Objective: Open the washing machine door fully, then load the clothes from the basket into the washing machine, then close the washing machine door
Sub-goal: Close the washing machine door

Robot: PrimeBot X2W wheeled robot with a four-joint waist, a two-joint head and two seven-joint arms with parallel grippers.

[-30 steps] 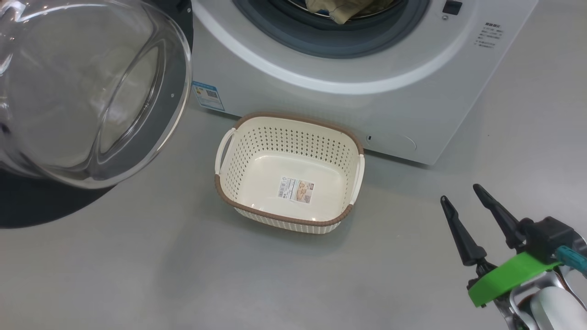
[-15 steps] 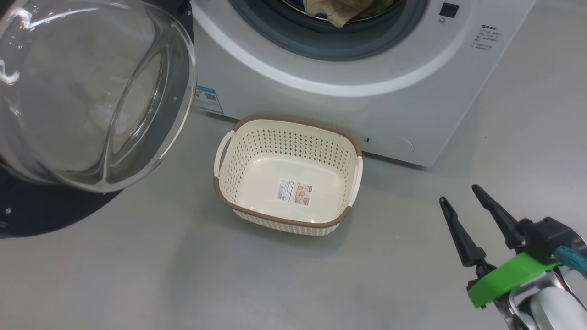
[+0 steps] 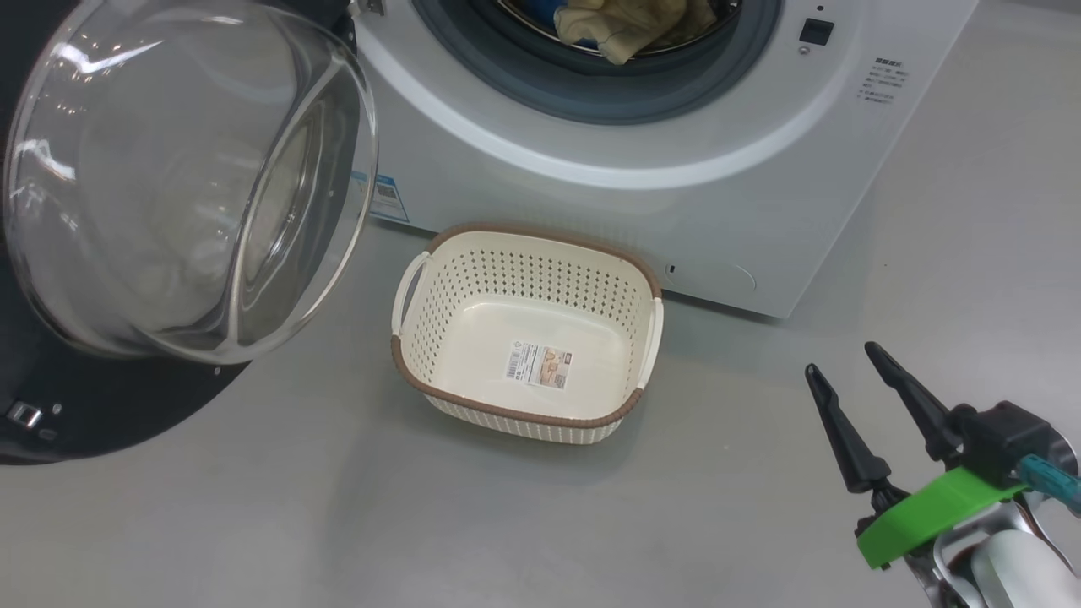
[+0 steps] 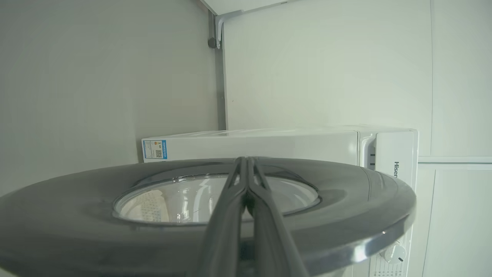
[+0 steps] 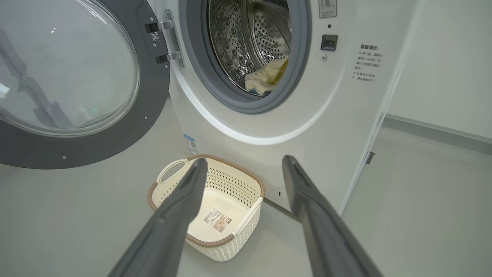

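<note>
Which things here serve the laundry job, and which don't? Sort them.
Job: washing machine, washing machine door, clothes, basket, left tool, right tool.
Idle: blue label sticker, basket's sticker, skirting board.

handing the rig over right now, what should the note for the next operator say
Left tool: shut, holding nothing, fingers lying across the outer face of the washing machine door.
Right tool: open, empty, off to the right of the basket.
Things: door open, swung out to the left; clothes inside the washing machine, near the front of the opening; basket empty on the floor in front of it.
Done: door opened, clothes loaded.
Left: close the door.
</note>
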